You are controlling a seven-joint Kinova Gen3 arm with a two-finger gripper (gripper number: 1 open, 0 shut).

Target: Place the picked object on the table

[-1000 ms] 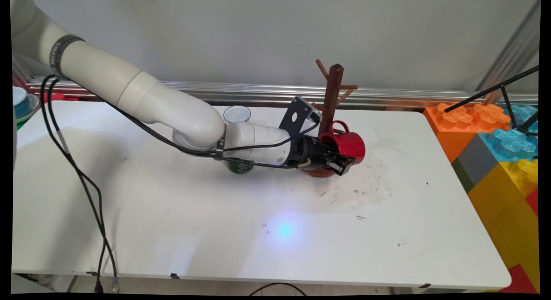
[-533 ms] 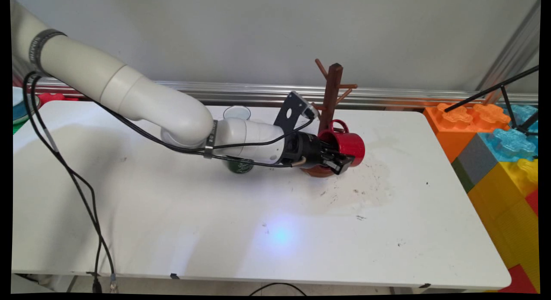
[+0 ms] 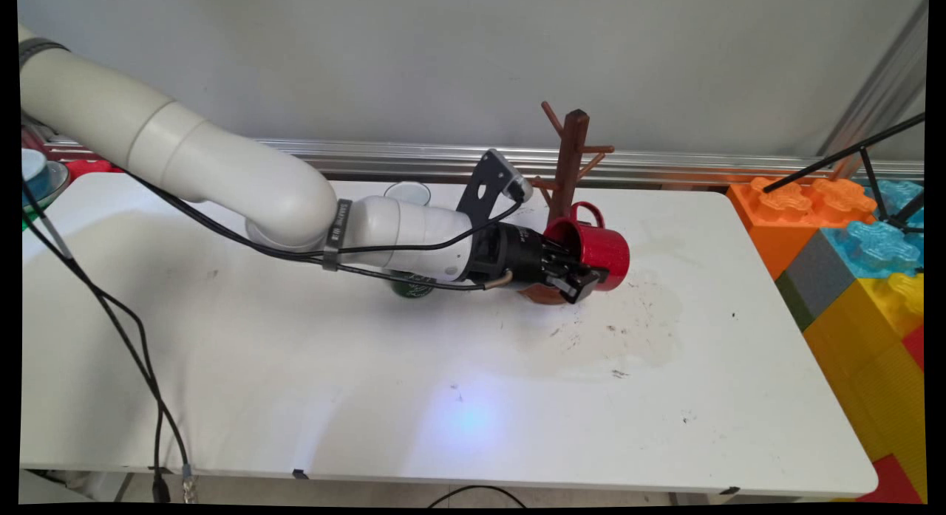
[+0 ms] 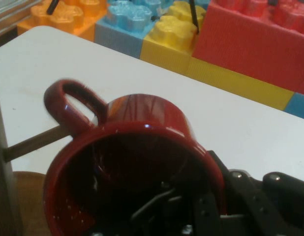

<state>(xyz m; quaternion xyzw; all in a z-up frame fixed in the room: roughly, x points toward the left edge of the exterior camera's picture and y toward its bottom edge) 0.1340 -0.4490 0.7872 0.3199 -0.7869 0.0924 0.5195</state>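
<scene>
My gripper (image 3: 579, 278) is clamped on the rim of a red mug (image 3: 599, 249), one finger inside the cup and the other against its outer wall, and I hold it tipped on its side, mouth toward my wrist, just beside the trunk of the wooden mug tree (image 3: 570, 168). In the hand view one of the tree's pegs (image 4: 31, 142) reaches the mug's handle (image 4: 68, 105) by its loop. Left of the tree stands a green can (image 3: 412, 284) under my forearm, with a clear glass (image 3: 407, 193) behind it, and big coloured blocks (image 3: 857, 234) sit off the table's edge to the tree's right.
</scene>
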